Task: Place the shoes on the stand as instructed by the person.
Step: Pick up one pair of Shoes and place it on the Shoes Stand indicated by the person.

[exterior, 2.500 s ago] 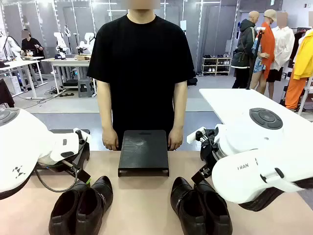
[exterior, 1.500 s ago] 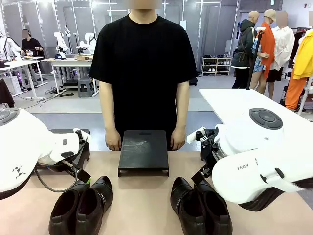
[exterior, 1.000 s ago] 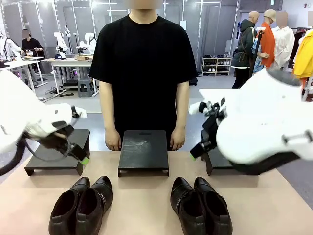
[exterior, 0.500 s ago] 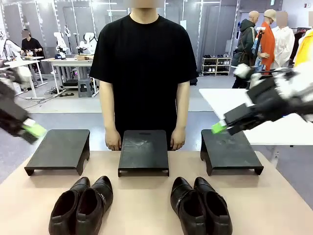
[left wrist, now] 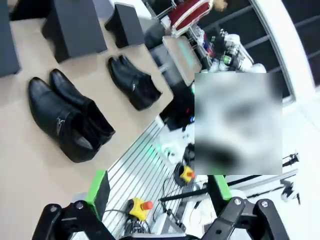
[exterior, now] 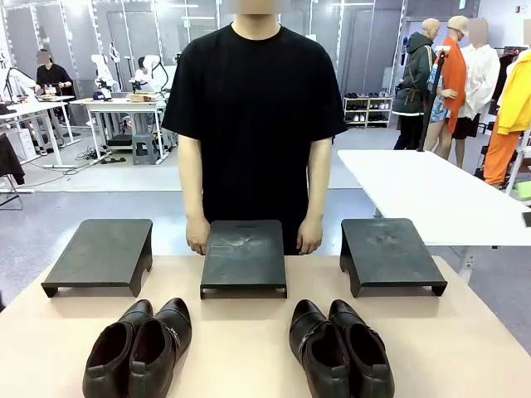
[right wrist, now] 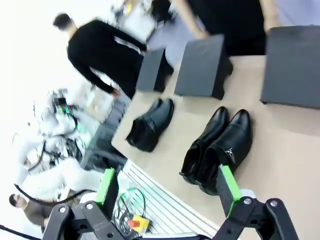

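Two pairs of glossy black shoes stand near the table's front edge, the left pair [exterior: 141,344] and the right pair [exterior: 340,348]. Behind them are three black stands: left [exterior: 99,249], middle [exterior: 243,253] and right [exterior: 388,249]. The person [exterior: 261,108] stands behind the middle stand, one hand [exterior: 197,240] at each side of it. My left gripper [left wrist: 158,192] hangs open and empty, high and off the table's side, looking down on the nearer pair [left wrist: 70,120]. My right gripper [right wrist: 167,192] is likewise open and empty above the other side, off to the side of its nearer pair [right wrist: 217,147].
A white table [exterior: 431,195] stands at the right behind the stands. Below the wrist views lie a slatted floor panel [left wrist: 135,175], cables and a yellow button box [right wrist: 137,222]. Other people and workbenches are far back in the room.
Both arms have lifted up and swung outward, left arm to the left and right arm to the right, leaving the front view. The shoes and stands have not moved.
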`<state>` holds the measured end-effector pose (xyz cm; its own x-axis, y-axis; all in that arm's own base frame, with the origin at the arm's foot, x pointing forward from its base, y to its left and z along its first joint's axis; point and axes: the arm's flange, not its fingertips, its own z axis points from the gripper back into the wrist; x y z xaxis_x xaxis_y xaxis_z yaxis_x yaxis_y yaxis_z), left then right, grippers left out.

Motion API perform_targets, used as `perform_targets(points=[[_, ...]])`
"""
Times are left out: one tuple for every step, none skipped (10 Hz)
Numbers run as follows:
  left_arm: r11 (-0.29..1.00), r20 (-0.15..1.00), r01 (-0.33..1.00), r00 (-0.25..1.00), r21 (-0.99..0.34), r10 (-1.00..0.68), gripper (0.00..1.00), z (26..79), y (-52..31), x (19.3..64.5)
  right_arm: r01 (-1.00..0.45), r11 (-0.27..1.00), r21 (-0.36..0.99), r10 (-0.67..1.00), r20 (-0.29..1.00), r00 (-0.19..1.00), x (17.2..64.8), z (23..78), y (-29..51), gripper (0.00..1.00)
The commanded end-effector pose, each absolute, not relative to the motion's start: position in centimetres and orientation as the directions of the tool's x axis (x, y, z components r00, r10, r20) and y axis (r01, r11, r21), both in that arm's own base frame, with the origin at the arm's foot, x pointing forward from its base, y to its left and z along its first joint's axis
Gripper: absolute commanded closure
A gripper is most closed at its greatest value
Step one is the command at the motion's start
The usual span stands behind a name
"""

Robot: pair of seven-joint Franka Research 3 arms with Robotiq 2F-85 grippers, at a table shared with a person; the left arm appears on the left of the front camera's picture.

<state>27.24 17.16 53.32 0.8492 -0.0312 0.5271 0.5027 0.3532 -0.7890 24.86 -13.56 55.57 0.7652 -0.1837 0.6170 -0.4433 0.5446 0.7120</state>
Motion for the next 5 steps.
perform_targets(points=[[0.309,0.552,0.502,0.828,-0.808,0.099,0.0,50.7,19.9,25.4,-0.452,0.508,0.733,-0.327,0.65,0.686,18.8,51.7,-15.9,0.0],[0.326,0.54,0.477,0.831,-0.816,0.136,0.0,49.7,21.1,24.2,-0.423,0.498,0.757,-0.383,0.629,0.676,16.6,50.4,-17.5,0.0],[0.329,0.533,0.463,0.83,-0.823,0.166,0.0,49.2,21.9,23.5,-0.388,0.504,0.771,-0.415,0.611,0.675,15.5,49.4,-18.3,0.0],[0.335,0.549,0.475,0.818,-0.814,0.174,0.0,49.5,22.1,23.2,-0.404,0.504,0.763,-0.43,0.627,0.649,14.8,49.0,-18.5,0.0],[0.348,0.557,0.478,0.811,-0.807,0.177,0.0,50.1,21.9,23.4,-0.396,0.507,0.765,-0.436,0.624,0.648,14.8,48.7,-18.4,0.0]])
